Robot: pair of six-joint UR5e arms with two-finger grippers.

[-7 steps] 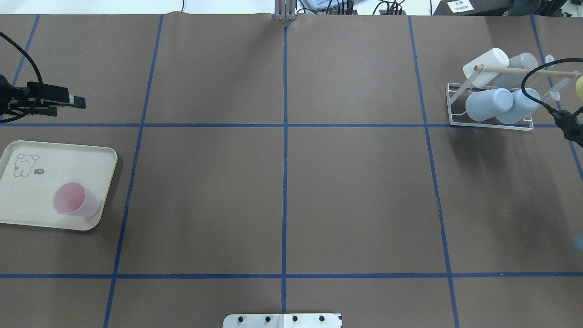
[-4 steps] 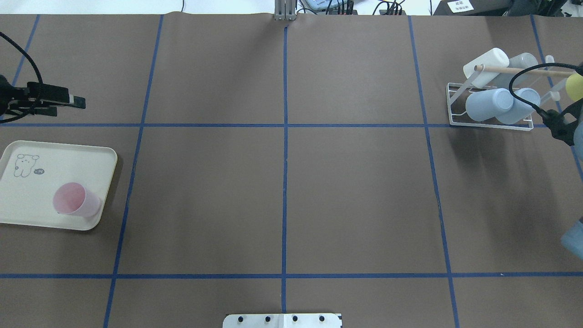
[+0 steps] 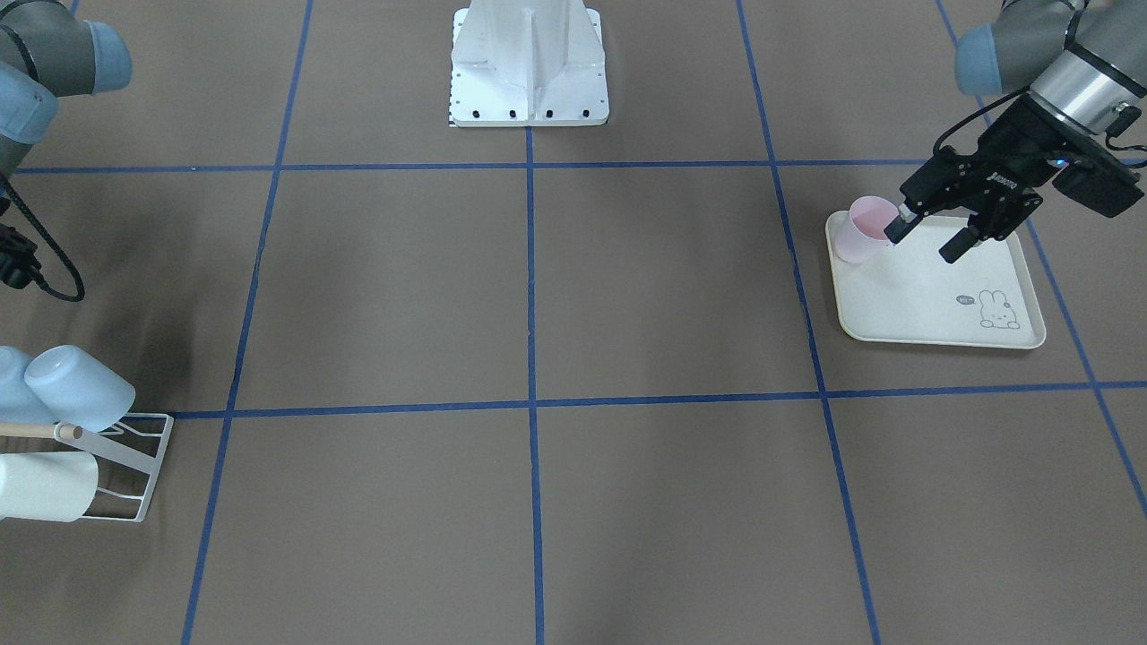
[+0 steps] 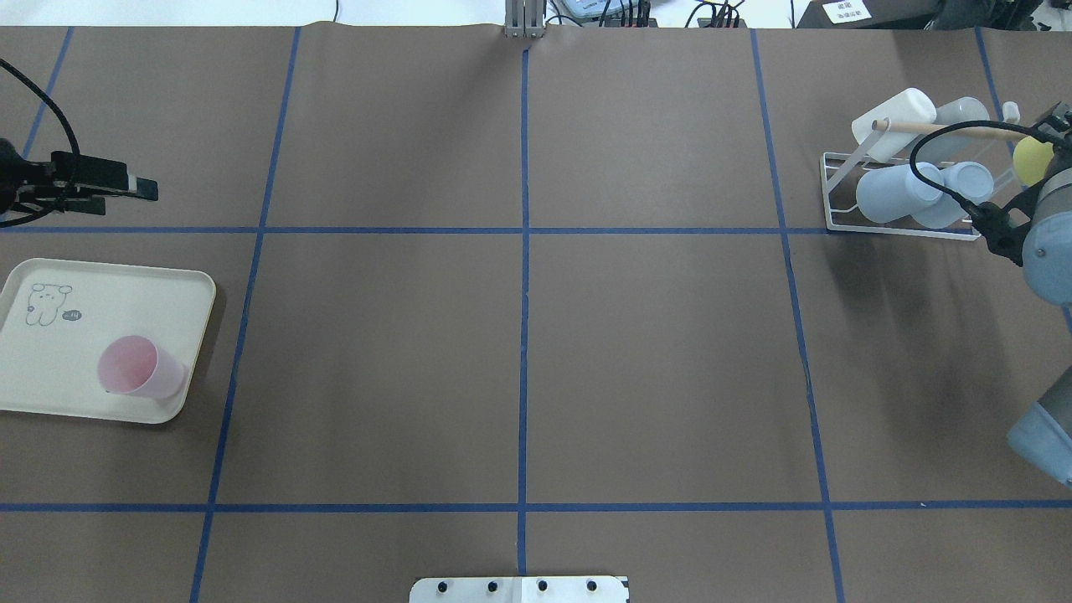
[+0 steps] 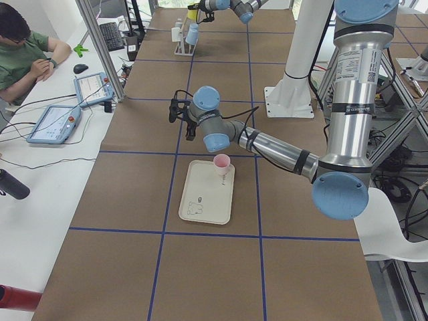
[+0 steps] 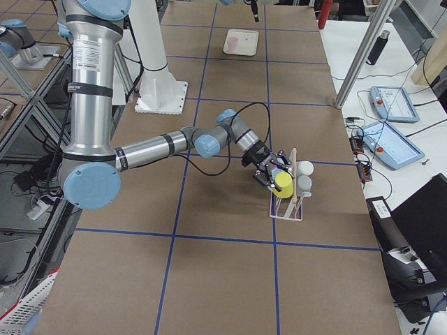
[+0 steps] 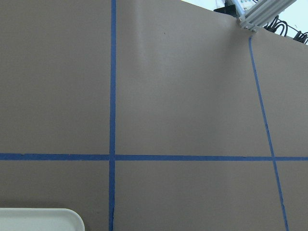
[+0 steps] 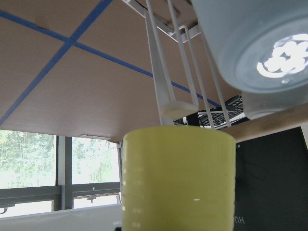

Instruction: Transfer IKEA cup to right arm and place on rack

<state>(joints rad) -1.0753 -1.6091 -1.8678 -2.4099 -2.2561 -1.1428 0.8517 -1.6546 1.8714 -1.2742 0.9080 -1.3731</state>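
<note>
A pink cup [image 4: 134, 366] stands upright on the cream rabbit-printed tray [image 4: 50, 394] at the table's left end. My left gripper [image 3: 927, 237] is open and empty. It hovers over the tray beside the pink cup [image 3: 865, 228]. My right gripper [image 6: 278, 176] is shut on a yellow cup [image 4: 1031, 159] and holds it in the air at the right end of the white wire rack [image 4: 900, 224]. In the right wrist view the yellow cup [image 8: 178, 178] sits just below a white prong [image 8: 173, 103].
The rack holds a white cup [image 4: 892, 113], a grey cup [image 4: 959, 113] and two pale blue cups [image 4: 900, 191] under its wooden rod [image 4: 938, 128]. A tray corner [image 7: 38, 219] shows in the left wrist view. An operator [image 5: 27, 53] sits beyond the table's edge.
My right arm has come in from the right edge and carried the yellow cup left, closer to the rack. The left arm and the pink cup have not moved.
</note>
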